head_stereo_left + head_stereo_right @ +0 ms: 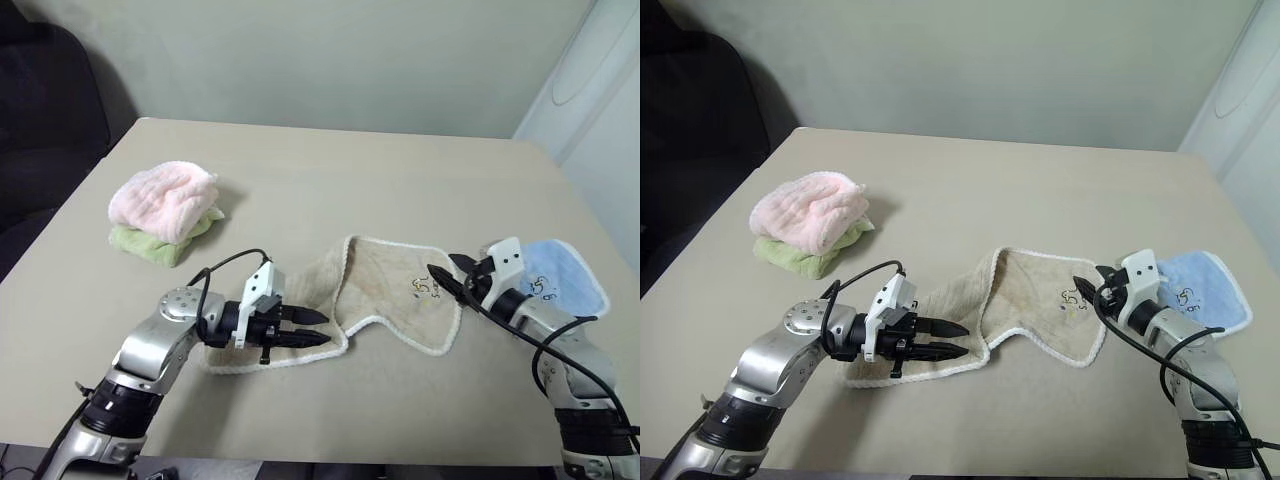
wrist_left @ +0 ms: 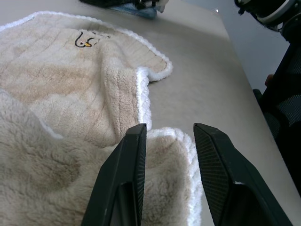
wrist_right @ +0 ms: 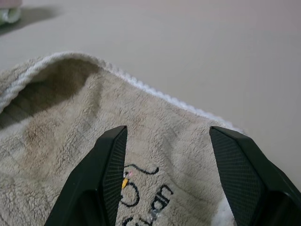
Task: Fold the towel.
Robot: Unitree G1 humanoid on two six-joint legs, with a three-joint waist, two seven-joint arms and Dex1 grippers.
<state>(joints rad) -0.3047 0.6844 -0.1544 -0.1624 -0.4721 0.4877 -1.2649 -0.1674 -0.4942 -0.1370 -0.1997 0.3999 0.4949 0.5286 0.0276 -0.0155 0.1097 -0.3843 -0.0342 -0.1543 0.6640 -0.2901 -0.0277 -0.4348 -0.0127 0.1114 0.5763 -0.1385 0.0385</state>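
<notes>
The right claw (image 1: 452,279) hides part of the blue cloth (image 1: 565,272).

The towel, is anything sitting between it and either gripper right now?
Nothing visible. The left gripper and right gripper are both open right at the towel. The blue cloth lies behind the right gripper; the pink and green cloths sit well away.

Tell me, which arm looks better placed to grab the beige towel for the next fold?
Probably the left. The left gripper is open and low over the towel, its fingers straddling the white corded edge of a raised fold. The right gripper is open too, but it hovers over flat cloth near the embroidered mark.
</notes>
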